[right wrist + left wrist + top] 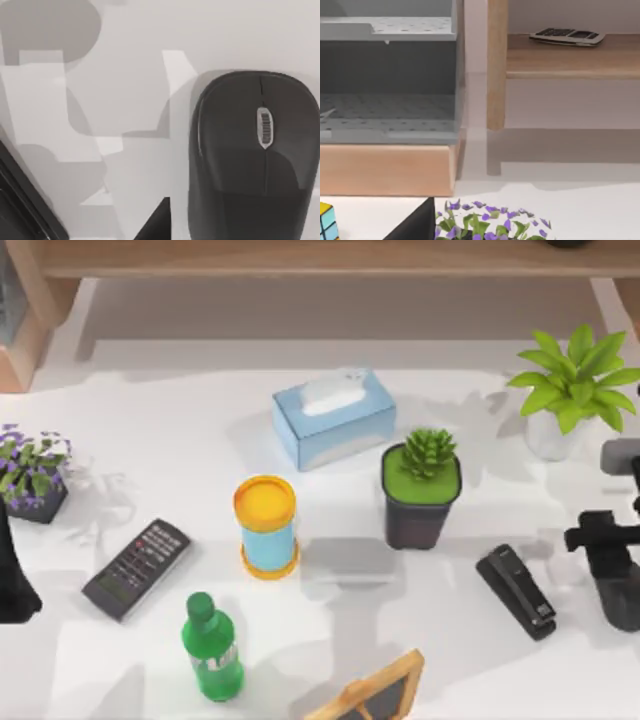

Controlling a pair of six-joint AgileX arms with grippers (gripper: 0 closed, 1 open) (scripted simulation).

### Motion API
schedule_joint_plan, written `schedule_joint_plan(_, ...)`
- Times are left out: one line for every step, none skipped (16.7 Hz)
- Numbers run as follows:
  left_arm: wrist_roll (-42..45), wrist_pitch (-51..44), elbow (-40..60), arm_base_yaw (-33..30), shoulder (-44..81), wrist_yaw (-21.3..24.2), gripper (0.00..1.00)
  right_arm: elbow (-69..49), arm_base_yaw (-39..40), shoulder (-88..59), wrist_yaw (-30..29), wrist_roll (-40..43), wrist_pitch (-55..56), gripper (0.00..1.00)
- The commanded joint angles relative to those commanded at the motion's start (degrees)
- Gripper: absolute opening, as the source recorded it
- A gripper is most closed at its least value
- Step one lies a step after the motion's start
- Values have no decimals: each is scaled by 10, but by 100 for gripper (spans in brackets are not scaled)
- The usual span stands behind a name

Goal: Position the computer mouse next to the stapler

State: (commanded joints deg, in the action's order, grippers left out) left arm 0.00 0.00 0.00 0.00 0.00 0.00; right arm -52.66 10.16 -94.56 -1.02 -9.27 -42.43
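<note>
While the mouse [252, 160] lies flat, stapler [516, 591] sits near

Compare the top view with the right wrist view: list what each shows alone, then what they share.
Top view alone: tissue box, orange-lidded can, green bottle, remote, potted succulent. My right arm is at the right edge, my left arm at the left edge. Right wrist view alone: the computer mouse's wheel, seen close. Shared: the white table, the mouse and, probably, the stapler, a dark edge in the wrist view.
</note>
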Motion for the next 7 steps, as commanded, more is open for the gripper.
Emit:
schedule_joint_plan(0, 0, 0, 0, 0, 0, 100, 0, 0, 0, 0, 0, 0, 98)
schedule_joint_plan(0, 0, 0, 0, 0, 0, 100, 0, 0, 0, 0, 0, 0, 100)
schedule_joint_plan(0, 0, 0, 0, 0, 0, 100, 0, 0, 0, 0, 0, 0, 100)
schedule_joint_plan(0, 0, 0, 0, 0, 0, 100, 0, 0, 0, 0, 0, 0, 100)
schedule_joint_plan(0, 0, 0, 0, 0, 0, 100, 0, 0, 0, 0, 0, 0, 100)
schedule_joint_plan(0, 0, 0, 0, 0, 0, 100, 0, 0, 0, 0, 0, 0, 100)
schedule_joint_plan(0, 0, 0, 0, 0, 0, 100, 0, 0, 0, 0, 0, 0, 100)
